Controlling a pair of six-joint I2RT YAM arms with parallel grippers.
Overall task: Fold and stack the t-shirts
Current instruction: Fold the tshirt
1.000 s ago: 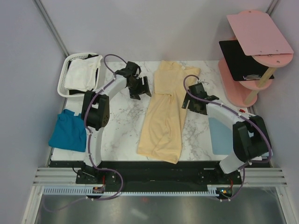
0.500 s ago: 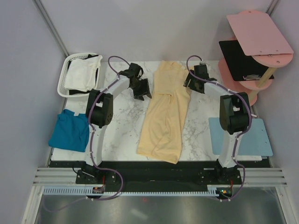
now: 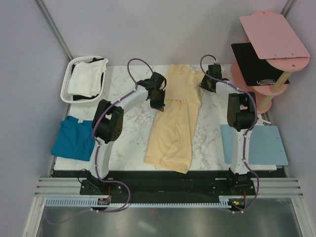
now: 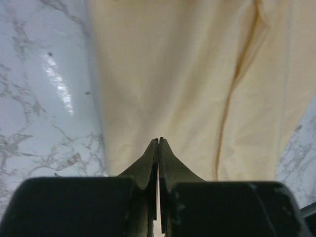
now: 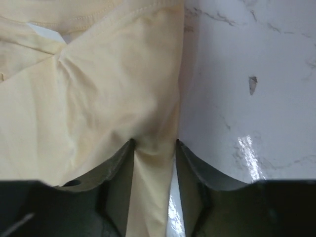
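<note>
we see the pale yellow t-shirt (image 3: 175, 123) lying lengthwise down the middle of the marble surface (image 3: 128, 138), collar at the far end and hem toward the arm bases. it is already narrowed, with a long crease running down it.

the left claw (image 4: 158, 140) sits at the shirt's left side in the upper half. its jaws are pressed together just above the cloth, and a sliver of cream shows in the slit between them. the right claw (image 5: 154, 143) is at the far right corner of the shirt, near the collar. its jaws stand partly apart, straddling a raised ridge of the cloth's edge, and a thin strip of bare surface shows beside the right-hand finger.

the teal t-shirt (image 3: 74, 138) lies crumpled at the left edge of the surface. the white t-shirt (image 3: 86, 79) rests in the white basket (image 3: 65, 88) at the far left corner. a light-blue mat (image 3: 264, 145) lies flat on the right, and a pink shelf stand (image 3: 269, 34) rises beyond it.
</note>
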